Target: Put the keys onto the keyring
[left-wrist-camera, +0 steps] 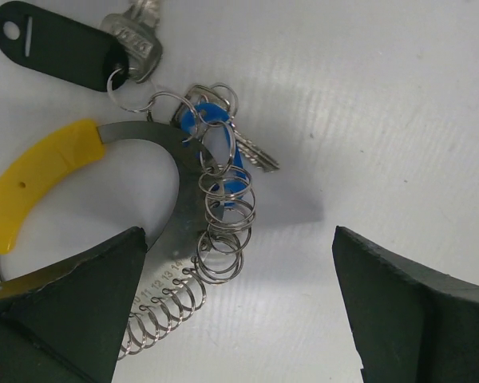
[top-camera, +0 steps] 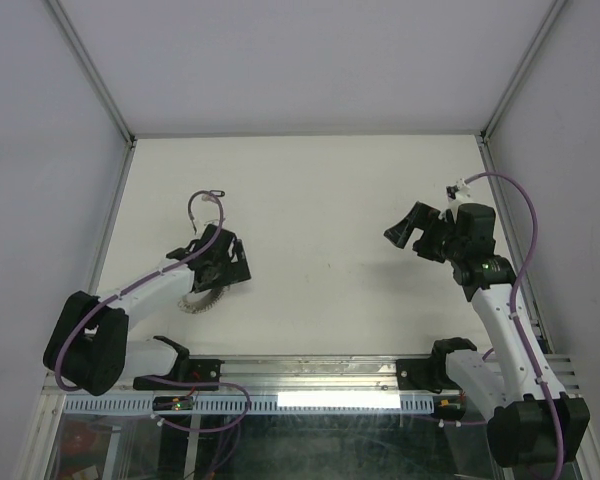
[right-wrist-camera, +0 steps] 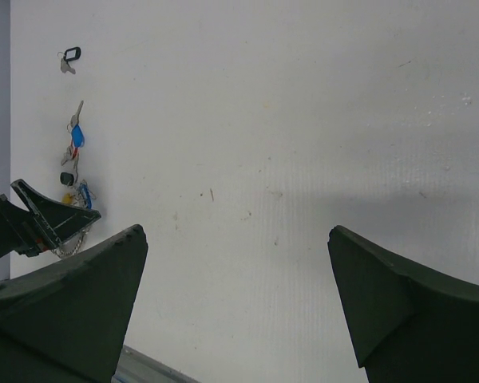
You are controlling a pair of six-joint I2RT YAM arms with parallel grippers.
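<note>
In the left wrist view the keyring lies flat on the white table: a yellow arc [left-wrist-camera: 32,187] joined to a silvery band [left-wrist-camera: 156,137] that carries several small split rings [left-wrist-camera: 227,215]. A blue-tagged key [left-wrist-camera: 217,152] sits among those rings. A black-tagged key [left-wrist-camera: 60,44] lies at the top left, its small ring touching the band's rings. My left gripper [left-wrist-camera: 238,267] hovers open just above the ring, one finger [left-wrist-camera: 80,311] covering part of it. From above, the keyring [top-camera: 200,301] peeks out under the left gripper [top-camera: 225,262]. My right gripper [right-wrist-camera: 235,239] is open over bare table, far right [top-camera: 418,232].
The right wrist view shows, far off to its left, a separate black-tagged key [right-wrist-camera: 70,56] and a string of keys with a blue tag [right-wrist-camera: 77,136] leading down to the left gripper. The left arm's purple cable [top-camera: 193,210] loops behind it. Grey walls enclose the table.
</note>
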